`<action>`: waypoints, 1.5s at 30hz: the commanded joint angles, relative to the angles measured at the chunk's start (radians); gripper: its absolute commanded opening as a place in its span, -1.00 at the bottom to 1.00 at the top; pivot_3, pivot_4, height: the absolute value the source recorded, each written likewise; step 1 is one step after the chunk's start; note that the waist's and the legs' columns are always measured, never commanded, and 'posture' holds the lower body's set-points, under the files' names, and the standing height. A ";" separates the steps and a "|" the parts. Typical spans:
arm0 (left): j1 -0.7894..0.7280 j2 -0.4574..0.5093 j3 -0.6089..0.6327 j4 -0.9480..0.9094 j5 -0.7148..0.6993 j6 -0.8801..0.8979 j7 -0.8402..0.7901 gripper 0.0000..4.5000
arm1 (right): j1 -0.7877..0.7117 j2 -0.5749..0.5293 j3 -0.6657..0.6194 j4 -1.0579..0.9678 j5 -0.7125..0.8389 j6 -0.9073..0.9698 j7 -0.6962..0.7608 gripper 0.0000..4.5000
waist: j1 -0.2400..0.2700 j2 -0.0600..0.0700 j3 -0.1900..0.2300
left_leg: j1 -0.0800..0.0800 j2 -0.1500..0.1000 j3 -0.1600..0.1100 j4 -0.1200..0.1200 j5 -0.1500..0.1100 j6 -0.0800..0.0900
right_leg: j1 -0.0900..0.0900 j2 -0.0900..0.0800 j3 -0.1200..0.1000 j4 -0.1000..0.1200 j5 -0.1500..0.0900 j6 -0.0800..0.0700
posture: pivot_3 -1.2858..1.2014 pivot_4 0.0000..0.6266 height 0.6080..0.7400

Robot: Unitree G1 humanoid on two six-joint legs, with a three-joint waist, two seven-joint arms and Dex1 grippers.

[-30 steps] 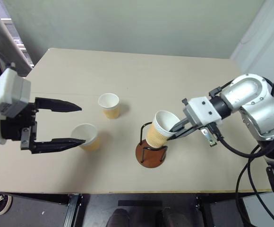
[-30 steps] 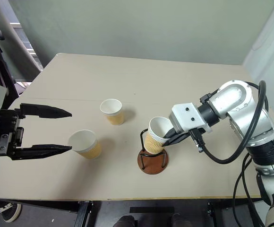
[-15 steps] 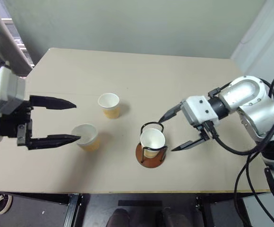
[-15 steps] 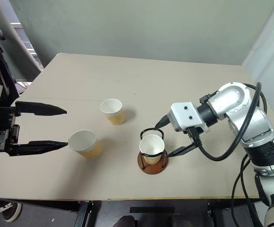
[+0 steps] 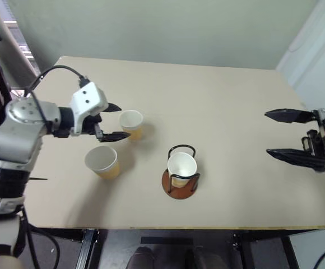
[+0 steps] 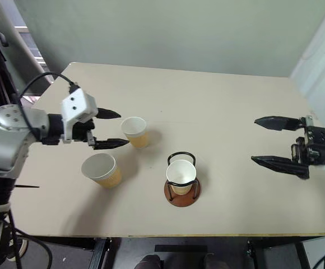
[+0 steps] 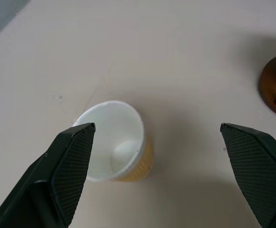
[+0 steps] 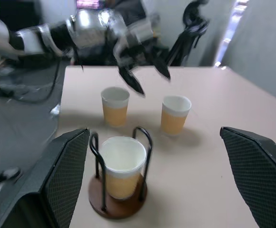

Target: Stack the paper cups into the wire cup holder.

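A broad beige table (image 5: pixel 218 95) carries everything here. Over its right edge hangs the right gripper (image 5: pixel 274 133), fingers spread wide with nothing between them, well apart from the cups. On the left side, the left gripper (image 5: pixel 119 120) reaches in from the table's left edge, its two black fingers parted and holding nothing; one fingertip (image 5: pixel 124 134) lies just beside the far cup, the other points past that cup's far side, so the cup stands just off the mouth of the jaws rather than between them (the left wrist view shows this cup low in the gap, nearer one finger).

The wire cup holder (image 5: pixel 179 186) stands near the middle of the front half of the table, its reddish-brown disc flat on the surface and black wire arches rising from it. One paper cup (image 5: pixel 181 167) sits upright inside the arches, white interior facing up.

The two other paper cups stand upright on the bare table to the left of the holder: the far cup (image 5: pixel 131 124) near the left gripper, and the near cup (image 5: pixel 102 162) closer to the front edge, apart from both the holder and the fingers.
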 commanded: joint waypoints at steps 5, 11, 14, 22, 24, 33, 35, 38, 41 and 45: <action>-0.047 -0.056 -0.080 0.092 0.119 -0.095 -0.057 1.00 | 0.038 -0.026 -0.100 -0.139 0.201 0.047 -0.168 0.98 | -0.005 0.000 0.000 | 0.000 -0.001 0.000 0.002 -0.001 0.002 | 0.002 0.000 0.001 -0.003 0.002 0.005 | 0.03 -0.52 1.00; -0.065 -0.104 -0.098 0.172 0.203 -0.158 -0.016 1.00 | 0.044 -0.052 -0.096 -0.152 0.248 0.034 -0.220 0.98 | -0.004 0.000 0.000 | -0.001 -0.001 -0.002 0.002 -0.001 0.003 | 0.003 0.000 0.001 -0.006 0.003 0.006 | 0.03 -0.52 1.00; -0.079 -0.129 -0.095 0.216 0.231 -0.179 0.001 1.00 | 0.055 -0.058 -0.092 -0.159 0.259 0.030 -0.234 0.98 | -0.001 0.000 0.000 | -0.002 -0.001 -0.003 0.002 -0.001 0.003 | 0.003 0.000 0.001 -0.008 0.003 0.007 | 0.03 -0.52 1.00; -0.108 -0.170 -0.075 0.269 0.253 -0.207 0.009 0.60 | 0.085 -0.062 -0.092 -0.162 0.273 0.012 -0.235 1.00 | 0.003 0.000 0.000 | -0.003 -0.002 -0.003 0.002 -0.001 0.004 | 0.004 0.000 0.000 -0.012 0.005 0.011 | 0.03 -0.52 1.00; -0.109 -0.171 -0.067 0.255 0.235 -0.208 -0.011 0.29 | 0.093 -0.060 -0.090 -0.161 0.271 0.004 -0.233 1.00 | 0.003 0.000 0.000 | -0.003 -0.002 -0.003 0.002 -0.001 0.004 | 0.004 0.000 0.000 -0.013 0.006 0.011 | 0.03 -0.52 1.00; -0.111 -0.158 -0.009 0.160 0.136 -0.176 -0.106 -0.99 | 0.103 -0.067 -0.088 -0.150 0.276 -0.015 -0.225 1.00 | 0.006 0.000 0.000 | -0.003 -0.003 -0.002 0.002 -0.001 0.005 | 0.004 0.000 0.000 -0.014 0.006 0.012 | 0.03 -0.52 1.00; -0.136 -0.160 0.030 0.097 0.057 -0.123 -0.143 -0.99 | 0.096 -0.066 -0.093 -0.145 0.301 -0.010 -0.225 1.00 | 0.006 0.000 0.000 | -0.003 -0.003 -0.002 0.002 -0.001 0.005 | 0.004 0.000 0.000 -0.014 0.006 0.012 | 0.03 -0.52 1.00; -0.160 -0.151 0.079 -0.086 -0.119 -0.003 -0.244 -0.99 | 0.091 -0.063 -0.094 -0.145 0.331 -0.007 -0.236 1.00 | 0.009 -0.001 0.000 | -0.005 -0.003 -0.002 0.003 -0.001 0.005 | 0.004 0.000 -0.001 -0.014 0.007 0.013 | 0.03 -0.52 1.00; -0.197 -0.158 0.091 -0.134 -0.171 0.036 -0.258 -0.99 | 0.092 -0.063 -0.085 -0.147 0.334 -0.012 -0.244 1.00 | 0.013 0.000 -0.001 | -0.004 -0.005 -0.002 0.003 -0.002 0.007 | 0.004 -0.001 -0.001 -0.015 0.007 0.014 | 0.03 -0.52 1.00; -0.236 -0.179 0.088 -0.231 -0.303 0.114 -0.328 -0.99 | 0.088 -0.062 -0.072 -0.145 0.327 -0.018 -0.248 1.00 | 0.011 0.000 -0.001 | -0.002 -0.008 0.000 0.004 -0.002 0.010 | 0.006 -0.004 0.000 -0.015 0.007 0.016 | 0.03 -0.52 1.00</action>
